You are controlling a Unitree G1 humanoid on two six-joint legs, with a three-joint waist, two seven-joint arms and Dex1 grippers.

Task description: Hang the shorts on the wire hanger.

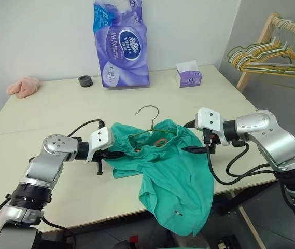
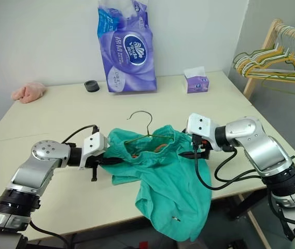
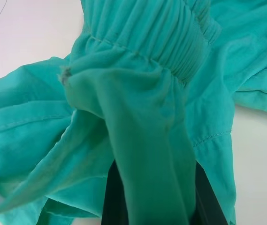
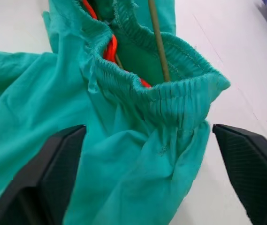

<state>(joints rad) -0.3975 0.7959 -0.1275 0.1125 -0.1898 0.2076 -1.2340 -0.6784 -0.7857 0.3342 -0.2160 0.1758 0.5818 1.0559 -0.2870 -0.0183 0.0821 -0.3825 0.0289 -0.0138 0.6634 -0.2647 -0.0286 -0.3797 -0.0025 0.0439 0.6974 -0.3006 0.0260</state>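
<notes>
The teal-green shorts [image 1: 173,176] lie at the table's front edge, one leg hanging down over it. The wire hanger [image 1: 150,111] sits inside the gathered waistband, its hook sticking out toward the back; its wire [image 4: 157,42] runs into the opening beside something orange [image 4: 110,47]. My left gripper [image 1: 117,154] is shut on the left side of the waistband, cloth bunched between its black fingers [image 3: 114,201]. My right gripper [image 1: 194,149] is at the waistband's right side, open wide, with cloth lying loose between its fingers [image 4: 53,173].
A tall purple tissue pack [image 1: 121,44], a small tissue box [image 1: 188,77], a black roll [image 1: 85,81] and a pink cloth [image 1: 24,86] stand along the table's back. A wooden rack with coloured hangers [image 1: 271,54] is at the far right. The table's front edge [image 1: 85,218] is close.
</notes>
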